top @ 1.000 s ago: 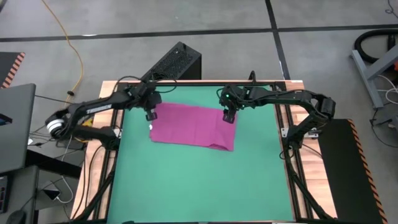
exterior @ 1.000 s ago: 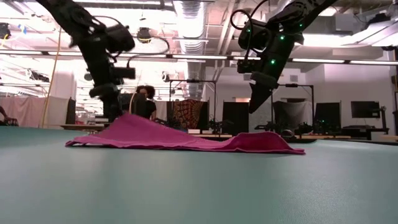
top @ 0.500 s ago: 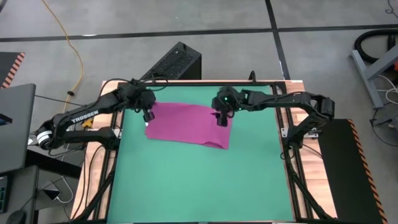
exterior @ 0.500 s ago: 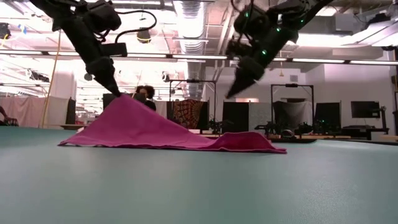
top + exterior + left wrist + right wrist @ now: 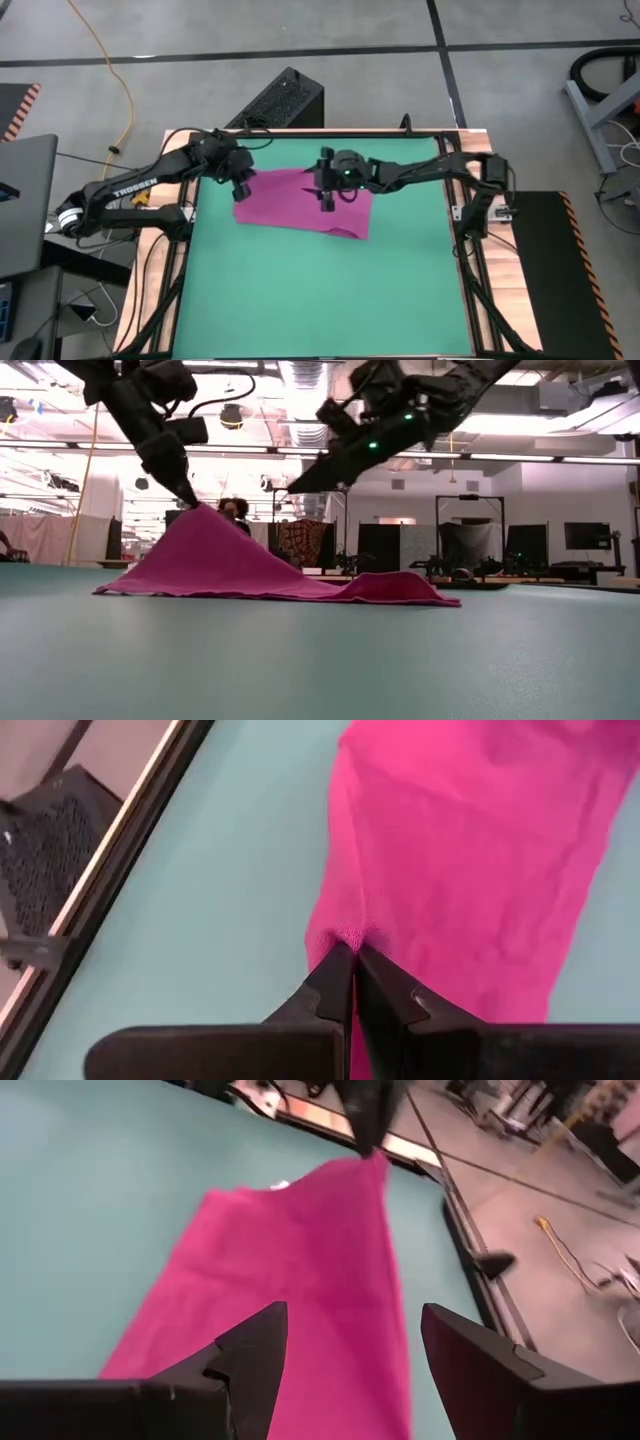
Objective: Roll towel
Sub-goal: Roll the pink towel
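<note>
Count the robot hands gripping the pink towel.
1. The left hand is shut on the towel at its raised far-left corner; the right hand hangs open above the towel's middle, gripping nothing.

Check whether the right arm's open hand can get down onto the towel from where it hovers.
Probably yes. The right hand hangs open above the towel with nothing between them; the left hand pinches a lifted corner off to one side, apart from it.

The towel (image 5: 303,202) is a plain magenta-pink cloth lying mostly flat on the far half of the green mat (image 5: 320,290). One far corner is lifted into a peak (image 5: 200,510).
</note>
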`<act>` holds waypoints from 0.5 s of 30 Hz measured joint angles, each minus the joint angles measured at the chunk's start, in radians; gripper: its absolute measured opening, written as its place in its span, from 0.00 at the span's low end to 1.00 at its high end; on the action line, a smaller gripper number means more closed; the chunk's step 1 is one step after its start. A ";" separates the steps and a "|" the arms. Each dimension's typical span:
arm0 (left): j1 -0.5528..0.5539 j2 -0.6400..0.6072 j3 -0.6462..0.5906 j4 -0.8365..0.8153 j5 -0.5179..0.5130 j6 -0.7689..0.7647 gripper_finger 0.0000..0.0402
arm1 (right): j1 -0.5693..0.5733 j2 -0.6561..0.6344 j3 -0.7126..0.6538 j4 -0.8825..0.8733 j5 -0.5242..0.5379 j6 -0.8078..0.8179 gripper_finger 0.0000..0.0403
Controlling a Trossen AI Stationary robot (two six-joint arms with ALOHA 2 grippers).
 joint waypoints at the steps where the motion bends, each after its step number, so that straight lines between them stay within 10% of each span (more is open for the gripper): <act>1: -0.009 0.000 0.008 0.000 0.000 -0.006 0.00 | 0.007 0.025 0.026 -0.001 -0.005 -0.007 0.63; 15: -0.124 0.000 0.070 -0.022 -0.020 -0.021 0.00 | 0.064 0.273 0.460 -0.237 -0.007 -0.104 0.63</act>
